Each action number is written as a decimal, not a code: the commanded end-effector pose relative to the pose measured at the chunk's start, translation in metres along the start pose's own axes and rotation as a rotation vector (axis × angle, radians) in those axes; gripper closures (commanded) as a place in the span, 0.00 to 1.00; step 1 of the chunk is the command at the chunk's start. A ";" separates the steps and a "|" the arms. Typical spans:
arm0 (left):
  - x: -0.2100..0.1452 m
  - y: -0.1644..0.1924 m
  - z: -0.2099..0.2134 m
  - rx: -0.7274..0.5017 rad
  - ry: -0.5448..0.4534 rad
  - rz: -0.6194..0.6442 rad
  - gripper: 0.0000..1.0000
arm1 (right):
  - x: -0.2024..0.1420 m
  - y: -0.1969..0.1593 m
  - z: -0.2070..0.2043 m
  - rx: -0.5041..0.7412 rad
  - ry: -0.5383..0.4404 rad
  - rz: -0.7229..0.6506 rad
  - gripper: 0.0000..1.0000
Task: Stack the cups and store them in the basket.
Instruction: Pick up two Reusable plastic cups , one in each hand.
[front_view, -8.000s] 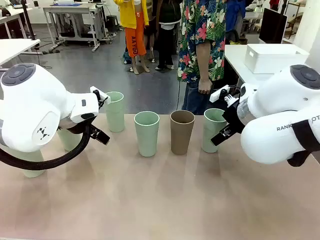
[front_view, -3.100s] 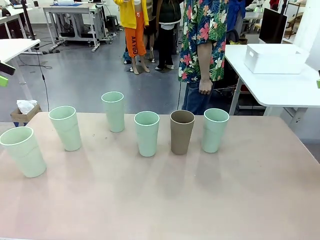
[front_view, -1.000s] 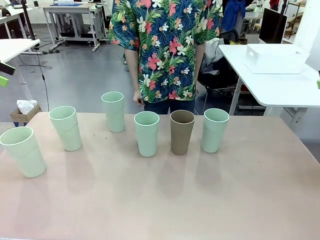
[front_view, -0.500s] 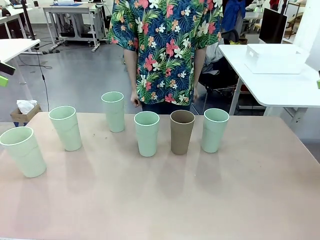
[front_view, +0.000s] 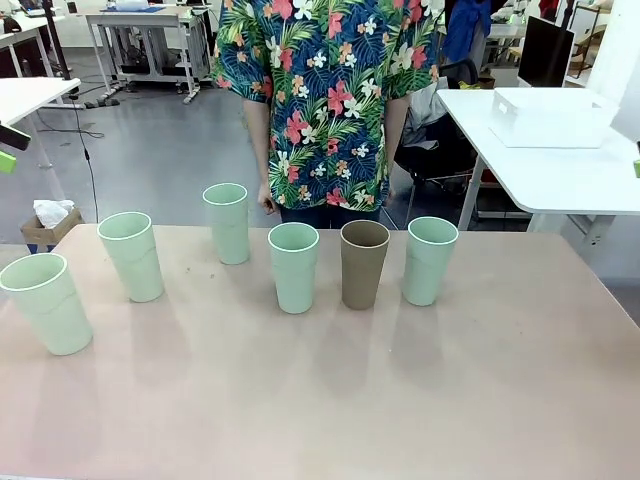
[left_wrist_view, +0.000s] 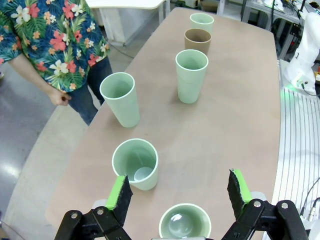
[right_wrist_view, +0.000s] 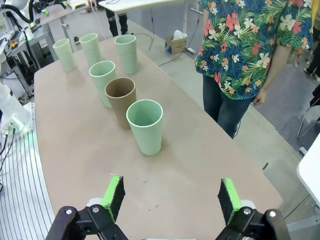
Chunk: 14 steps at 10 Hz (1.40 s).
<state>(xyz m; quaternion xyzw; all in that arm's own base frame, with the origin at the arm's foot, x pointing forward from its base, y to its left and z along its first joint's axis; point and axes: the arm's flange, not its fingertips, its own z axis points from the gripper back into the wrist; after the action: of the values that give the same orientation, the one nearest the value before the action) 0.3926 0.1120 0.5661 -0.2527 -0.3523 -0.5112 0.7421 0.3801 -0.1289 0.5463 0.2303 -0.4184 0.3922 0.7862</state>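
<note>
Six cups stand upright and apart in a row on the table: mint green ones (front_view: 45, 303), (front_view: 131, 256), (front_view: 227, 222), (front_view: 294, 266), a brown cup (front_view: 363, 263) and another mint cup (front_view: 430, 260). The white basket (front_view: 550, 115) sits on a separate white table at the back right. My left gripper (left_wrist_view: 178, 192) hangs open above the row's left end, over the nearest mint cup (left_wrist_view: 185, 222). My right gripper (right_wrist_view: 171, 197) is open above bare table, short of the end mint cup (right_wrist_view: 145, 126) and the brown cup (right_wrist_view: 120, 100) behind it. Neither holds anything.
A person in a floral shirt (front_view: 330, 100) stands at the middle of the far edge, arms down, hands off the table. The pinkish table (front_view: 320, 400) has wide free room in front of the cups. A gap of floor separates it from the basket's table (front_view: 560, 175).
Both arms, earlier over the cups, have pulled back out of the front view. The person has stepped from the right to the middle of the far edge. The cups have not moved.
</note>
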 end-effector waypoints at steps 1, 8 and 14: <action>0.001 0.001 0.000 -0.002 -0.023 -0.014 0.00 | 0.001 -0.002 -0.001 0.003 -0.033 0.023 0.00; 0.001 0.001 0.000 -0.002 -0.023 -0.014 0.00 | 0.001 -0.002 -0.001 0.003 -0.033 0.023 0.00; 0.001 0.001 0.000 -0.002 -0.023 -0.014 0.00 | 0.001 -0.002 -0.001 0.003 -0.033 0.023 0.00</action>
<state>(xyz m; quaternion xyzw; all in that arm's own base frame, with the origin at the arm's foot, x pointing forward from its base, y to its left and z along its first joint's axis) 0.3926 0.1120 0.5662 -0.2527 -0.3523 -0.5112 0.7421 0.3799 -0.1292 0.5463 0.2301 -0.4182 0.3922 0.7864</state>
